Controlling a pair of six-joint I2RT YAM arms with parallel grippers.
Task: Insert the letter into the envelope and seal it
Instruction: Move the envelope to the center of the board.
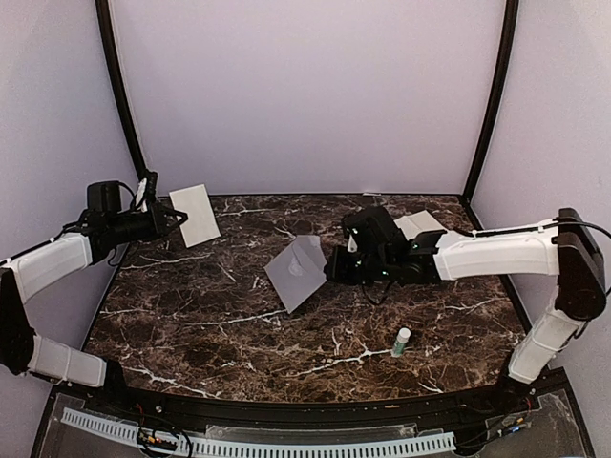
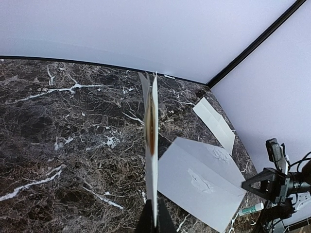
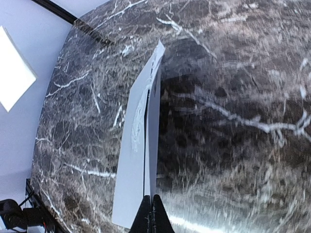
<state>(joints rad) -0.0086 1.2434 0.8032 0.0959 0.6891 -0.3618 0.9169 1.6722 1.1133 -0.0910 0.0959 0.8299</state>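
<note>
Our left gripper is closed tight on the left edge of the letter. It holds the letter up in the air at about 10 o'clock over the table, near the back wall. In the left wrist view the folded sheet stands edge-on, its layers bowing slightly apart.

Our right gripper is likewise pinched fully down on one edge of the grey envelope. The envelope hangs tilted just left of centre, well apart from the letter. A second pale folded sheet lies at 1 o'clock behind the right arm, and a glue stick lies at 5 o'clock.

Our worries from here:
- **Closed mouth:** the envelope's layers sit almost flat together in the right wrist view. The letter could butt against the edge and buckle instead of sliding in.
- **Thin grips:** each sheet is held only by a narrow edge pinch, so any push may swivel it or pull it free.
- **Sticky face:** the puckered patches on the envelope, possibly glue, could snag the paper.
- **Glue stick:** a low sweep of the right arm might send it rolling
</note>
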